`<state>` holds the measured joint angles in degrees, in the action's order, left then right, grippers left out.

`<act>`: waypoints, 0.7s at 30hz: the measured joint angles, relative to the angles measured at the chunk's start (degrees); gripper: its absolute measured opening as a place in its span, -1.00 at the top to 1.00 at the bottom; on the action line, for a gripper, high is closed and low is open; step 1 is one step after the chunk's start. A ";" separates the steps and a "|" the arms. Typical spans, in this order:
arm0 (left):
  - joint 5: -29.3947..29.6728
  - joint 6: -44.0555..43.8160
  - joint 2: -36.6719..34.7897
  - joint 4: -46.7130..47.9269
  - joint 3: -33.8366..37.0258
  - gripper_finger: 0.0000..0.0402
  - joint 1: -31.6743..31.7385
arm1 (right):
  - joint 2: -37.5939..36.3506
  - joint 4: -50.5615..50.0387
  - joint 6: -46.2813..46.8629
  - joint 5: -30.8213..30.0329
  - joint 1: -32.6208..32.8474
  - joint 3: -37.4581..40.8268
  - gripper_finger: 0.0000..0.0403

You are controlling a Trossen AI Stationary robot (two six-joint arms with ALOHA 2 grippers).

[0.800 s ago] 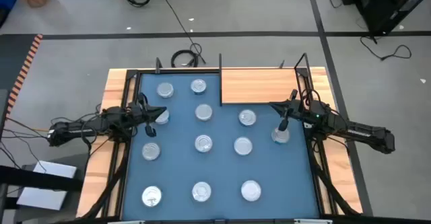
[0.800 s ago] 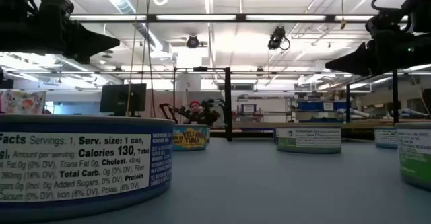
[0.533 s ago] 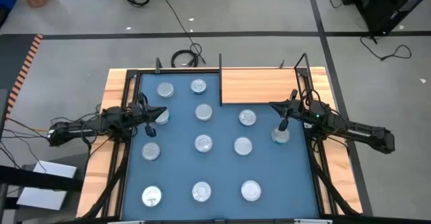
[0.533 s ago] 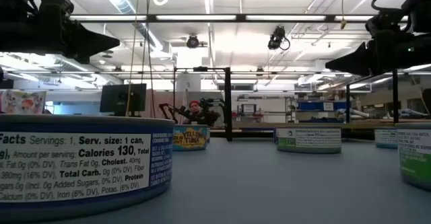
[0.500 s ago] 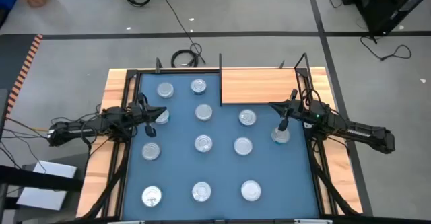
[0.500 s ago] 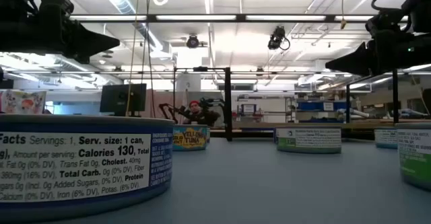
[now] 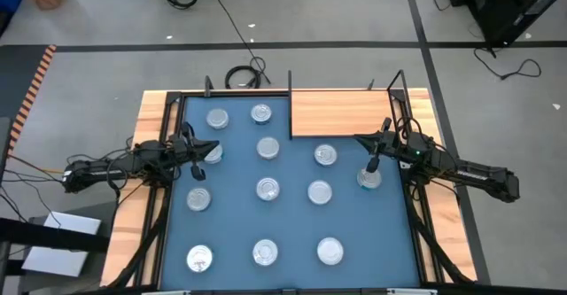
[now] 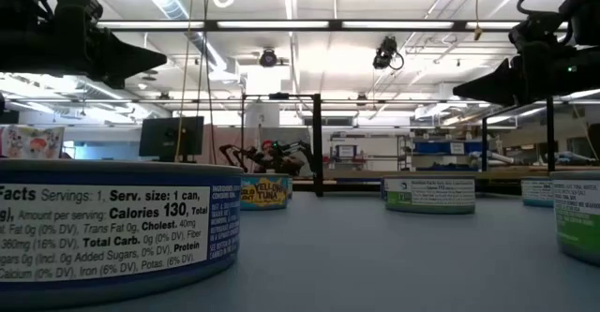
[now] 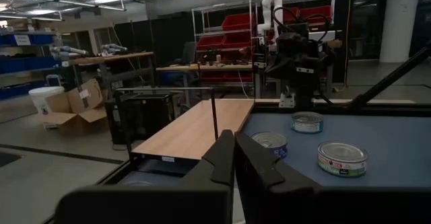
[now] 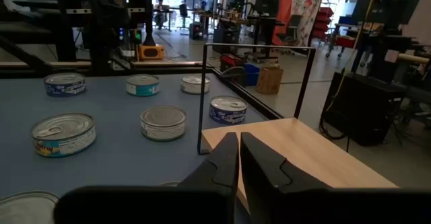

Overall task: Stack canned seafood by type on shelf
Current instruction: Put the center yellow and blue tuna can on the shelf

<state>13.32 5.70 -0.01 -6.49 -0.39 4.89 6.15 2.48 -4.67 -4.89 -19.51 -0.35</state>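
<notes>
Left gripper (image 7: pixel 205 151) has its fingers (image 9: pixel 225 158) pressed together, nothing between them, parked at the left edge of the blue mat (image 7: pixel 292 224) with one tin (image 7: pixel 213 153) just beside the tips. Across the tabletop (image 7: pixel 124 233), the right gripper (image 7: pixel 365 142) is the same story: fingers (image 10: pixel 232 160) squeezed shut on air, hovering near the mat's right edge, a tin (image 7: pixel 368 179) lying close by underneath that arm. The other tins (image 7: pixel 267 188) sit scattered flat over the mat, silver lids up, each apart from its neighbours. The wooden shelf (image 7: pixel 341 113) lies in the far right corner, just beyond the right fingers, carrying no tin.
</notes>
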 joint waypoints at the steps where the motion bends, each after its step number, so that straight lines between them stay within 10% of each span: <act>1: 0.01 0.00 0.00 0.01 0.00 0.92 -0.01 | 0.00 0.00 0.00 0.00 0.00 -0.01 0.87; 21: 0.00 -0.01 0.00 0.01 0.01 0.92 0.00 | 0.00 0.00 -0.02 0.02 -0.02 0.00 0.88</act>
<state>13.32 5.70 -0.01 -6.48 -0.38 4.88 6.15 2.48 -4.68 -4.87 -19.52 -0.34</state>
